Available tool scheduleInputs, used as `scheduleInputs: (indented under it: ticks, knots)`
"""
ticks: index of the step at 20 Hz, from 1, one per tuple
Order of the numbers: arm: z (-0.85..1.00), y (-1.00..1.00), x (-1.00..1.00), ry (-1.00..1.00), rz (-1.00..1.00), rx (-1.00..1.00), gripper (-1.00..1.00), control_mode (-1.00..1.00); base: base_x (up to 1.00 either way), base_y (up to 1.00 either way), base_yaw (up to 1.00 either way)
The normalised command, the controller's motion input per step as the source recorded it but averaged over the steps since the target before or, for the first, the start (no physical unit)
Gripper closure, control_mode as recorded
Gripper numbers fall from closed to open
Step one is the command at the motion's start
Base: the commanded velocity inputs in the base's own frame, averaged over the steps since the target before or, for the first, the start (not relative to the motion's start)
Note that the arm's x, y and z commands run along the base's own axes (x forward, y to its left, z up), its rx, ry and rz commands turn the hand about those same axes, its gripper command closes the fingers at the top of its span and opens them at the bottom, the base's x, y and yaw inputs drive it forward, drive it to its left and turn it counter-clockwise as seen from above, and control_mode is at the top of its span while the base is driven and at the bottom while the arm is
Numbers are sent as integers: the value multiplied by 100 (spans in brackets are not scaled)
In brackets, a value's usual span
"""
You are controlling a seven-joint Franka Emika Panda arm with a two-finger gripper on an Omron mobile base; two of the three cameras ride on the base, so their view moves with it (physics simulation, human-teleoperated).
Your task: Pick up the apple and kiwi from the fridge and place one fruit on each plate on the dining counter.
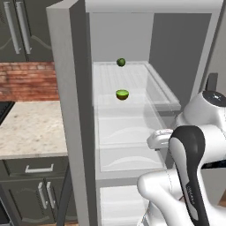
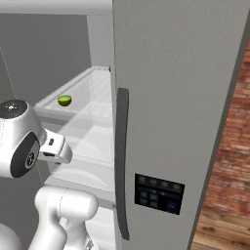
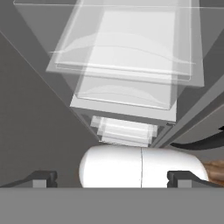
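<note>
Kiwi sits above the tool's reach line

The kiwi (image 1: 122, 94) rests at the front edge of the fridge (image 1: 66, 88) upper shelf; the tool (image 3: 111, 179), jaws spread wide and empty, points down at the lower drawers, so it must rise.

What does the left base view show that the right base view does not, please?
The left base view adds the wall counter, dark cabinets and a darker green fruit at the shelf's back. The right base view adds the door's black dispenser panel and long handle. Both share the open fridge, the kiwi on its glass shelf and the white arm.
</note>
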Motion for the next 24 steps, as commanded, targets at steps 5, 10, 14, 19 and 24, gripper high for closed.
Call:
scheduleInputs:
  ticks: [5, 10, 14, 19, 24]
  knots:
    - [4, 0, -11, -7, 0, 0, -100, -100, 0, 0, 0]
    - [51, 0, -11, -31, 12, -9, -100, -100, 0, 0, 0]
    - [45, 3, 23, -17, 15, -9, -100, -100, 0, 0, 0]
    - [72, 15, 96, -2, 7, 1, -100, -100, 0, 0, 0]
    - [91, 24, 79, 25, 0, 1, -100, -100, 0, 0, 0]
